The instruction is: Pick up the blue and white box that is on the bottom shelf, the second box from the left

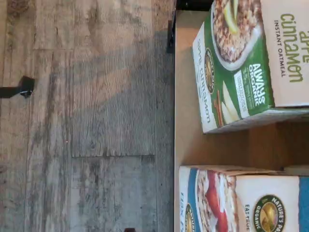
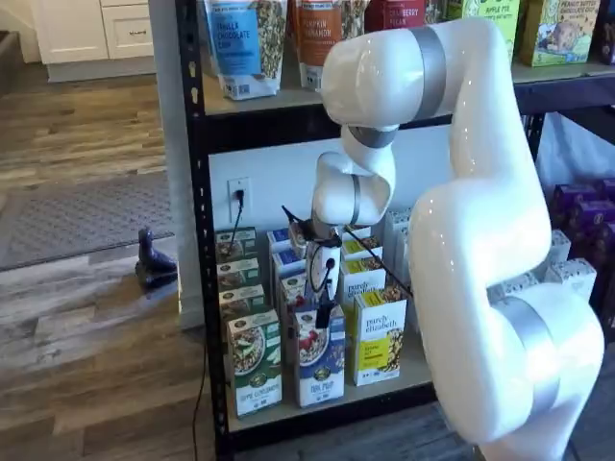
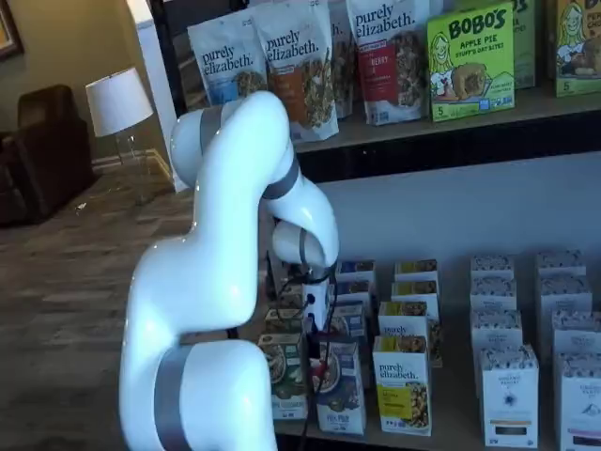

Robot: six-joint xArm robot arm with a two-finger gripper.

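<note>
The blue and white box [image 2: 320, 370] stands at the front of the bottom shelf [image 2: 408, 377], between a green and white carton [image 2: 255, 363] and a yellow and white carton [image 2: 378, 336]. It also shows in a shelf view [image 3: 340, 395] and in the wrist view [image 1: 241, 203]. My gripper [image 2: 325, 309] hangs in front of the blue box's face and also shows in a shelf view [image 3: 315, 349]. Only its dark fingers show, and it is open. It holds nothing.
More cartons stand in rows behind the front ones. White boxes [image 3: 509, 395] fill the shelf's right part. Granola bags [image 3: 299, 66] stand on the higher tier. A black upright [image 2: 197, 240] bounds the left side. Wood floor [image 1: 87, 121] lies in front.
</note>
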